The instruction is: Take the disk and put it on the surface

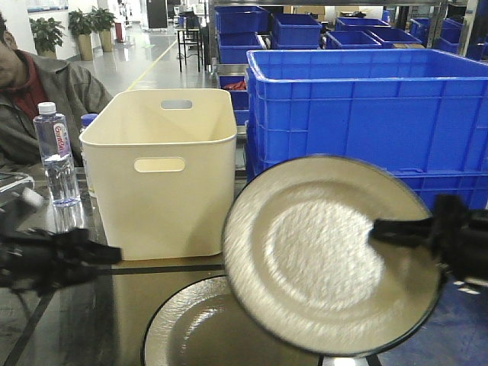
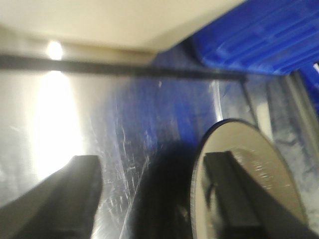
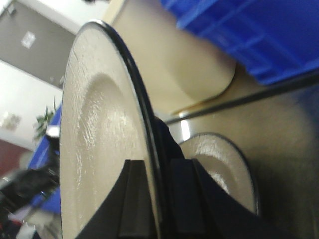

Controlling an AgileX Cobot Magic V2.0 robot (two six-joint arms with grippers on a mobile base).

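While right end effector (image 1: 375, 229) pinches disk (image 1: 313, 252) rim, tilted above surface (image 1: 76, 324) | left end effector (image 1: 113, 255) spread | cream bin (image 1: 164, 183) behind

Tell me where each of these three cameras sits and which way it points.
Front view: behind both arms, facing forward over the tabletop to the cream bin and blue crate; shows the left gripper and the right gripper pinching the held plate.
Left wrist view: on the left arm, looking along its open fingers at the tabletop and tape line.
Right wrist view: on the right arm, looking along its fingers clamped on the held plate's rim; second plate beyond.
Shared: front and right wrist views both show both plates.
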